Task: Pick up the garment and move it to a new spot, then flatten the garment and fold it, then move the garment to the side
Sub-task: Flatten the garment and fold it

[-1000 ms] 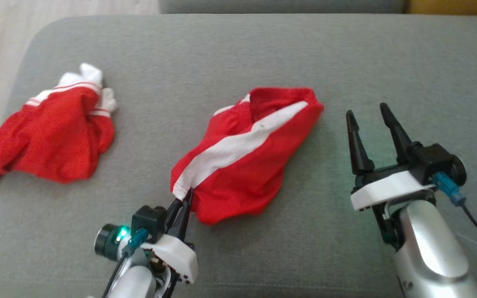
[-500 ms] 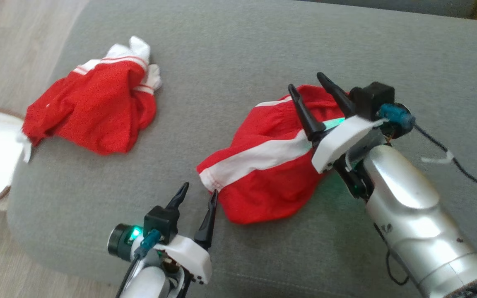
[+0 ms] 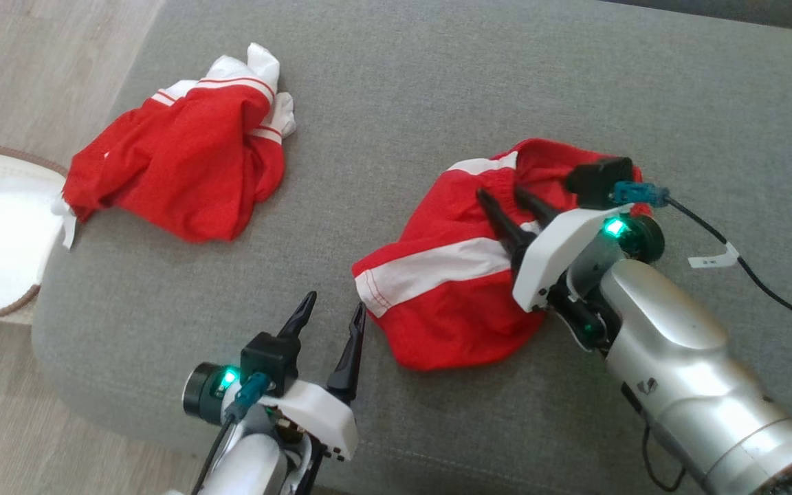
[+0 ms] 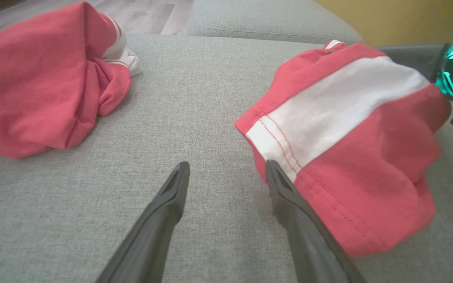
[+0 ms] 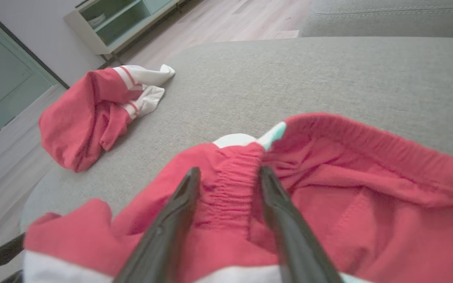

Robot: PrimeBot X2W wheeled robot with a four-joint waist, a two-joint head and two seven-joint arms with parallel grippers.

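Near the middle of the grey cushion (image 3: pixel 396 82) lies a crumpled pair of red shorts (image 3: pixel 451 309), white side stripe facing up. Over the part of them farther from the cushion's front edge, the right gripper (image 3: pixel 500 194) has its fingers parted. The gathered elastic waistband (image 5: pixel 230 184) sits between them, not pinched. Closer to the cushion's front edge, the left gripper (image 3: pixel 335 303) is spread wide and holds nothing, with one finger just beside the stripe's stitched hem (image 4: pixel 273 137). Toward the cushion's left end sits a second red garment (image 3: pixel 183 172) with white cuffs.
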